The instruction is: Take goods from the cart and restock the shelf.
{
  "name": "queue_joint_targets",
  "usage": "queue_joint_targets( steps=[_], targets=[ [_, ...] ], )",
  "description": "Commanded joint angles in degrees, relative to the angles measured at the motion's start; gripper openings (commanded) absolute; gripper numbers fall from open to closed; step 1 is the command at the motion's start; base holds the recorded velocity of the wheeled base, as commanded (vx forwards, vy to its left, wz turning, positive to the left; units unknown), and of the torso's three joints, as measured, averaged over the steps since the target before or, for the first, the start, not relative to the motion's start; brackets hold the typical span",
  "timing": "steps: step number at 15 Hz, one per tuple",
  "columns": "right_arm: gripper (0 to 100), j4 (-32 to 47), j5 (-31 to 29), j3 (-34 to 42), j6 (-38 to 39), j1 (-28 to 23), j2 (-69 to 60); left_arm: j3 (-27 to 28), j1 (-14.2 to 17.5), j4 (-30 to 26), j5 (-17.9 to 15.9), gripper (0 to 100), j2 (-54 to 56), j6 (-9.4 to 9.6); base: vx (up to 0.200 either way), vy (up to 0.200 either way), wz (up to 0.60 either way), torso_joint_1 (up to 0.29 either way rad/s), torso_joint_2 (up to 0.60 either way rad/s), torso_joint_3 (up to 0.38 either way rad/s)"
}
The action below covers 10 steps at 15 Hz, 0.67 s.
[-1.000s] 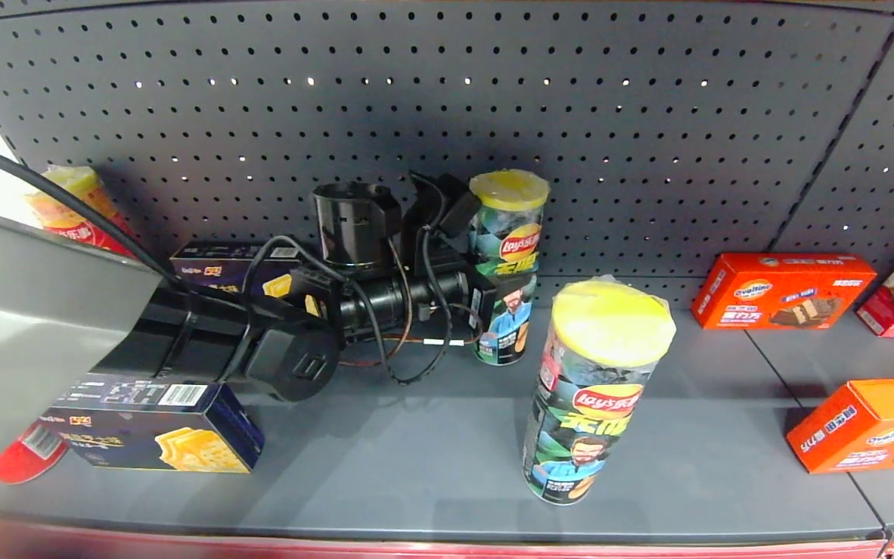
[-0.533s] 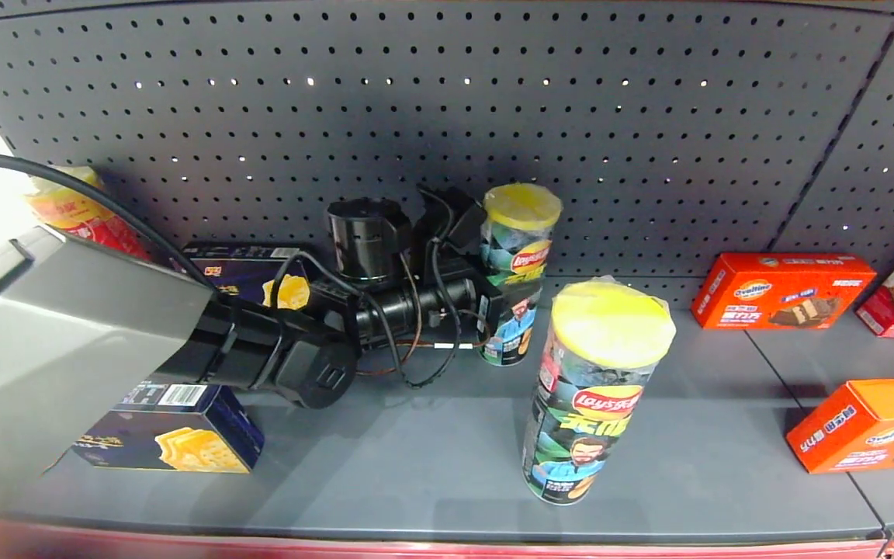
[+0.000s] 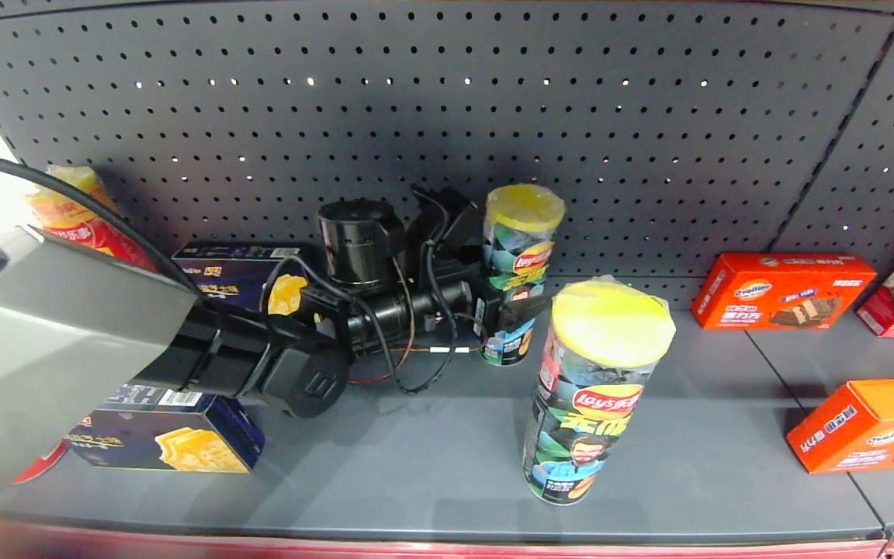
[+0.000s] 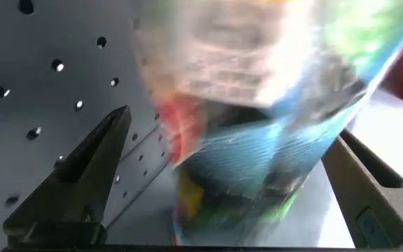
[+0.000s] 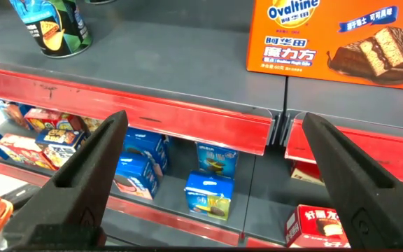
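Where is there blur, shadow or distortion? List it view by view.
Left wrist view: the chip can is smeared with blur, the pegboard behind clearer. Head view: the left arm throws soft shadow on the shelf; straight edges bow. Right wrist view: crisp, evenly lit.

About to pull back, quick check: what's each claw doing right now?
Left claw: open, straddling the rear chip can.
Right claw: open, empty.

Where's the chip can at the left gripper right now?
Head view: the rear chip can stands at the back of the shelf by the pegboard, between the fingers of the left gripper, behind the nearer chip can.
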State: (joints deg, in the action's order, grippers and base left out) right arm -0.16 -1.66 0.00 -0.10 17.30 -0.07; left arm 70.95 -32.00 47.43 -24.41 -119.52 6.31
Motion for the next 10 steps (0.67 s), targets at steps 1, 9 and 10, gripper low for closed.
queue_joint_targets(
  steps=[1,9,10],
  targets=[
    [100,-0.02,-0.01,0.0,0.01,0.02,0.07,-6.35,-0.17,-0.06,2.7,100,5.52,0.19,0.0,0.0,0.0,0.0,0.0,0.0],
    [100,-0.02,-0.01,0.0,0.01,0.02,0.07,-15.31,0.27,1.7,10.78,100,10.27,2.65,0.0,0.0,0.0,0.0,0.0,0.0],
    [100,-0.02,-0.01,0.0,0.01,0.02,0.07,-14.88,0.62,1.61,11.66,100,10.18,2.65,0.0,0.0,0.0,0.0,0.0,0.0]
  ],
)
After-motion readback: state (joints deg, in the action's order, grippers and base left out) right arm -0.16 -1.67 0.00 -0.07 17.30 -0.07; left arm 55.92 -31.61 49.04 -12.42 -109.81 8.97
